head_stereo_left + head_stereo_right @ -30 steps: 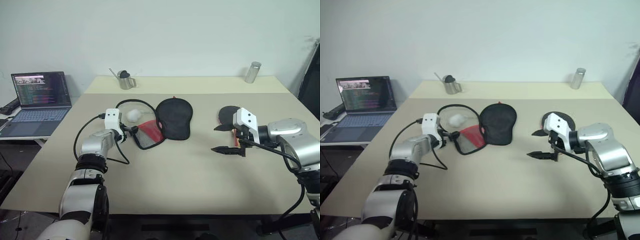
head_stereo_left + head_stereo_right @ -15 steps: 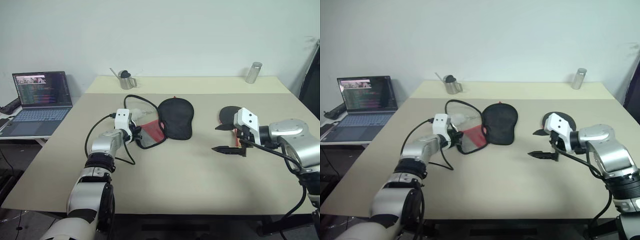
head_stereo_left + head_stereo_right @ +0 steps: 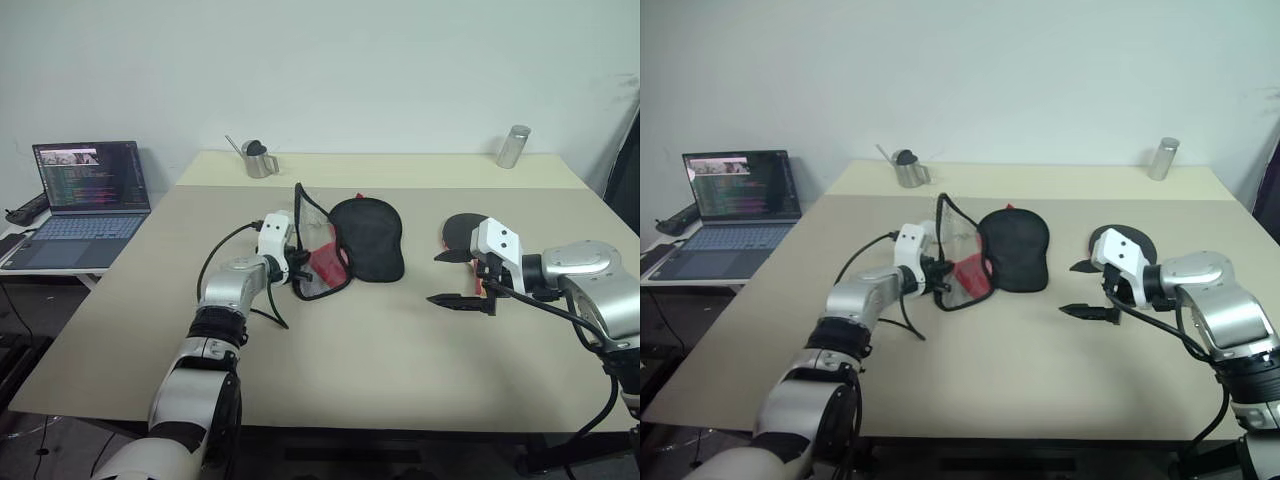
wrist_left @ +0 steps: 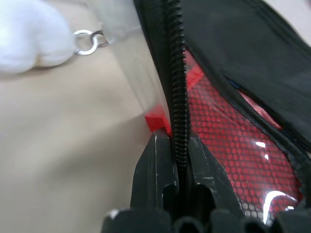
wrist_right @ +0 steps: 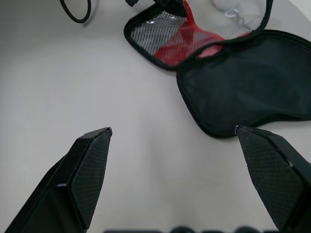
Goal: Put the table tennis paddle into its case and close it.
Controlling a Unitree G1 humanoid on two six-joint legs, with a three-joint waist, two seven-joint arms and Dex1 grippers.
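The left gripper (image 4: 177, 160), wide a second ago, has clamped on the zip edge of the paddle-shaped black and red fabric case (image 3: 350, 245) and swung one flap up from flat to nearly upright, so the mouth is likely being readied for loading. The case lies unzipped mid-table, red mesh lining showing, its white fluffy charm (image 4: 29, 34) beside it. The round black rubber-faced paddle (image 3: 462, 232) lies well apart to the right, on the beige table (image 3: 350, 350) behind the right gripper (image 3: 455, 279), which hangs wide and empty
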